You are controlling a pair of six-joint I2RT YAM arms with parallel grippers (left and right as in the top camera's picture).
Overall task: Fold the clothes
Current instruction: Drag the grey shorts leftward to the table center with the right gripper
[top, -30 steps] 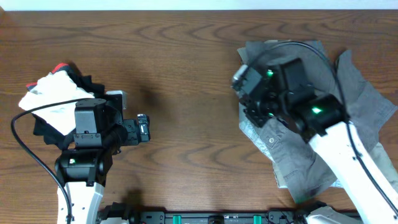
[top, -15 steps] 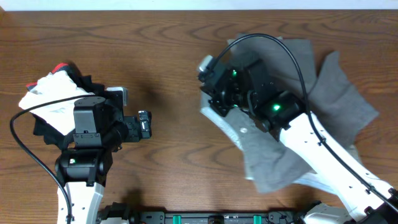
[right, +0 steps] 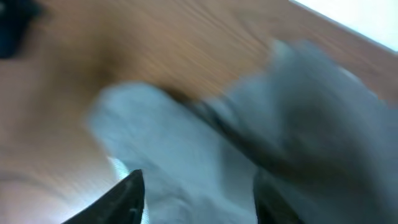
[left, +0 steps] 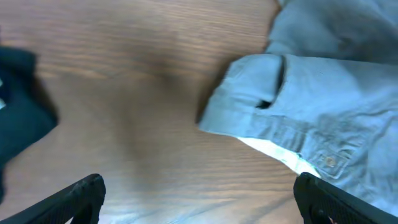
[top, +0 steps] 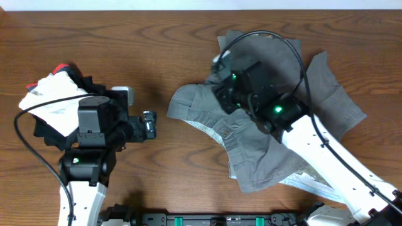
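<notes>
Grey cotton shorts (top: 251, 160) lie crumpled on the right half of the table (top: 157, 44), with the waistband (top: 188, 107) reaching toward the middle. The right hand (right: 199, 186) hovers over them, its fingers part-way apart and gripping nothing I can make out through the blur. The left hand (left: 198, 190) hangs wide open above bare wood. The cloth looks light, limp and creased, likely to sag and slide. The doubled waistband corners seem the firmest places to pinch.
</notes>
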